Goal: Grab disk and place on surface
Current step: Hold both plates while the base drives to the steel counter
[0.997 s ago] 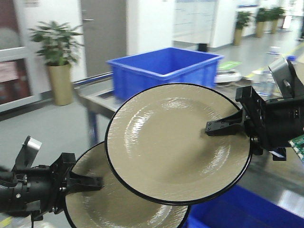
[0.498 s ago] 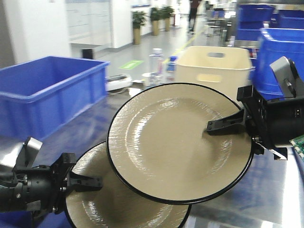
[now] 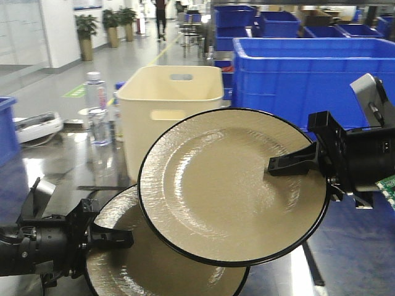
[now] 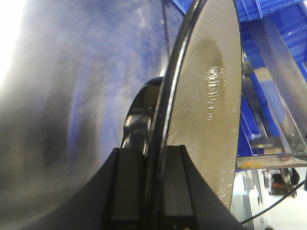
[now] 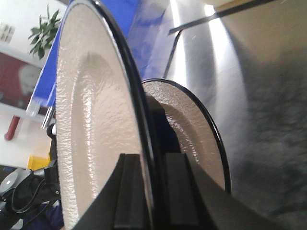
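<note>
- Worktop (image 3: 55, 169): dark grey, glossy, mirror-like, runs L to R under everything. A thin black line (image 3: 311, 265) crosses it at lower R.
- Blue bins (image 3: 290, 74): several at back R, behind the R arm. The biggest sits behind the upper disk's top edge.
- Cream bin (image 3: 170, 102): stands on worktop at centre, w/ handle slot. Its lower part is hidden by the upper disk.
- Upper disk (image 3: 228, 185): tan w/ black rim, face tilted toward front cam, held up off worktop. It covers the top R part of the lower disk.
- Lower disk (image 3: 154, 265): same look, low at L-centre, bottom edge cut by frame. Can't tell if it touches worktop.
- R arm (image 3: 364, 157): comes in from R edge, approx level, pointing L at the upper disk's R rim.
- L arm (image 3: 31, 243): comes in low from L edge, approx level, pointing R at the lower disk's L rim.
- Water bottles (image 3: 94, 98): clear, upright on worktop, L of cream bin, well apart from both disks.
- R jaws: narrow, clamped on the upper disk's rim. R wrist cam shows a black finger (image 5: 128, 191) on each side of the rim, lower disk beyond.
- L jaws: narrow, clamped on the lower disk's rim, fingers (image 4: 125, 187) on either side. Disk is edge-on in L wrist cam.
</note>
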